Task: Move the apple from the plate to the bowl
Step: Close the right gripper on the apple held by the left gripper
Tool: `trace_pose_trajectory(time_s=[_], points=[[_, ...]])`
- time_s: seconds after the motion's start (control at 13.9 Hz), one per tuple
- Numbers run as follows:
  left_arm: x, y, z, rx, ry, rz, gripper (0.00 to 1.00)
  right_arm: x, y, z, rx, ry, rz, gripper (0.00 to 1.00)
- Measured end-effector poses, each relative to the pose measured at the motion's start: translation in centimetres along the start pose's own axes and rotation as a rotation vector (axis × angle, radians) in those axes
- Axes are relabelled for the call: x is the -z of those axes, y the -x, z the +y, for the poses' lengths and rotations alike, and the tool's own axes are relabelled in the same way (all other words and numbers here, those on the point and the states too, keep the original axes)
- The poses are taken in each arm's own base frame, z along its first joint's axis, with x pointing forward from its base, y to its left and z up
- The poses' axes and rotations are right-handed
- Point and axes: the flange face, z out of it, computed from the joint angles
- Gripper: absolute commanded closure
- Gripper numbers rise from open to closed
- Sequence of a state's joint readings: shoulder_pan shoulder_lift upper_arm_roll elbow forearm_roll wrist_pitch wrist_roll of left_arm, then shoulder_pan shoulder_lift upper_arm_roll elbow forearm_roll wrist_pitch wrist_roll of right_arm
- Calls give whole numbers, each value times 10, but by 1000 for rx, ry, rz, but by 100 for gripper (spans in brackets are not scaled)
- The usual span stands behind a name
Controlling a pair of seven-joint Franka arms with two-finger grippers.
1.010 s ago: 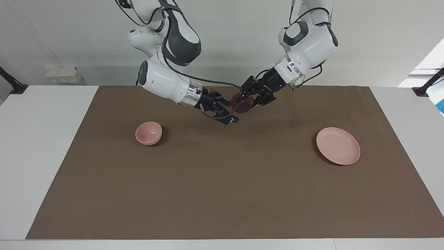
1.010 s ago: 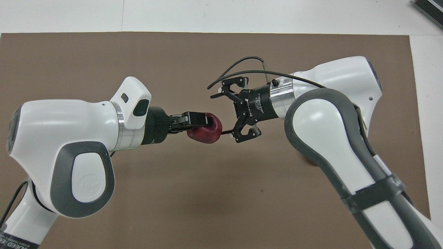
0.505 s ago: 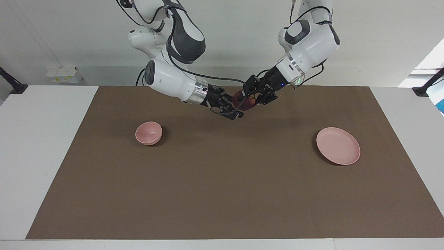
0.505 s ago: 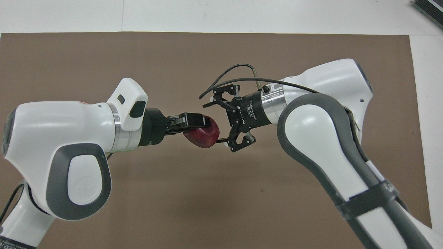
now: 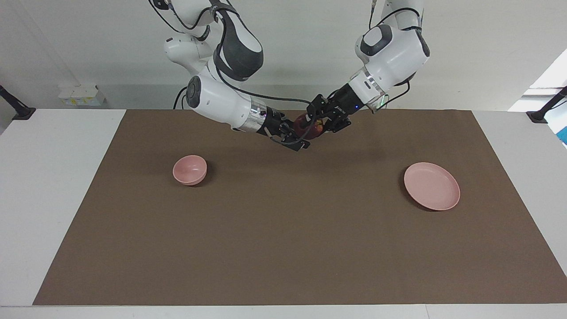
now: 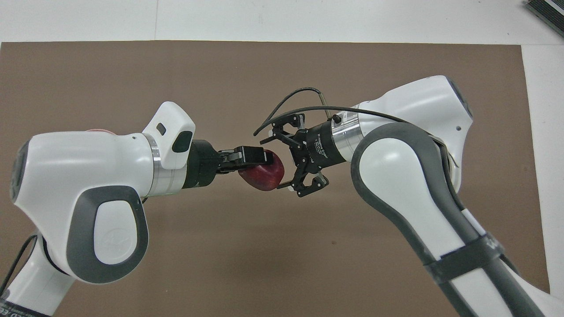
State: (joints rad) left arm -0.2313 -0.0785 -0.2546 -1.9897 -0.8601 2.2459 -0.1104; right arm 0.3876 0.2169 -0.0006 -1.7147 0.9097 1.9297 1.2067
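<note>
While the left gripper (image 6: 260,159) is clamped on the apple (image 6: 264,174), w/ its fingers closed on top and bottom of the fruit, you've got the right gripper (image 6: 286,158) spread wide right at the apple's other end, its two fingers either side of the fruit, one finger (image 6: 308,185) low in the overhead view and one finger (image 6: 286,125) high. You can't tell from either view whether those spread fingers actually touch the apple; no squeeze is visible.

You'll see both grippers meet in the air over the mat's mid part, well in from the robots' edge of it, w/ the apple (image 5: 310,128) hanging between them, dark red w/ a yellowish patch showing in the facing view. It sits on neither dish.

Out from there: the left arm comes in from its own end of the table, the right arm from its end, both forearms angled down toward the meeting point.

Your bowl (image 5: 190,169) stands upright on the brown mat (image 5: 283,248) toward the right arm's end, well apart from the grippers. Your plate (image 5: 432,186) lies flat toward the left arm's end, also well apart. The mat covers most of the white table (image 5: 48,186).
</note>
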Motion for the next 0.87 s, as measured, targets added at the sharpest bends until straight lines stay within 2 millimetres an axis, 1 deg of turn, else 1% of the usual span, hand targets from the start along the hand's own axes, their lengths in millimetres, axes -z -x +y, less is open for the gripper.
trace_pose_trajectory(time_s=[0.14, 0.43, 0.51, 0.58, 0.65, 0.72, 0.87], points=[[1, -2, 0, 3, 1, 14, 100, 2, -2, 0, -2, 2, 1, 0], [2, -4, 0, 6, 3, 32, 100, 0, 8, 0, -23, -14, -52, 0], [2, -4, 0, 6, 3, 35, 100, 1, 10, 0, -33, -19, -64, 49], [2, -4, 0, 7, 4, 36, 100, 1, 11, 0, -37, -22, -71, 88], [2, -4, 0, 7, 3, 36, 100, 3, 11, -1, -40, -30, -75, 98], [2, -5, -1, 8, 3, 38, 100, 3, 11, -1, -41, -29, -78, 100], [2, -5, -1, 8, 3, 38, 100, 3, 11, 0, -42, -29, -78, 100]])
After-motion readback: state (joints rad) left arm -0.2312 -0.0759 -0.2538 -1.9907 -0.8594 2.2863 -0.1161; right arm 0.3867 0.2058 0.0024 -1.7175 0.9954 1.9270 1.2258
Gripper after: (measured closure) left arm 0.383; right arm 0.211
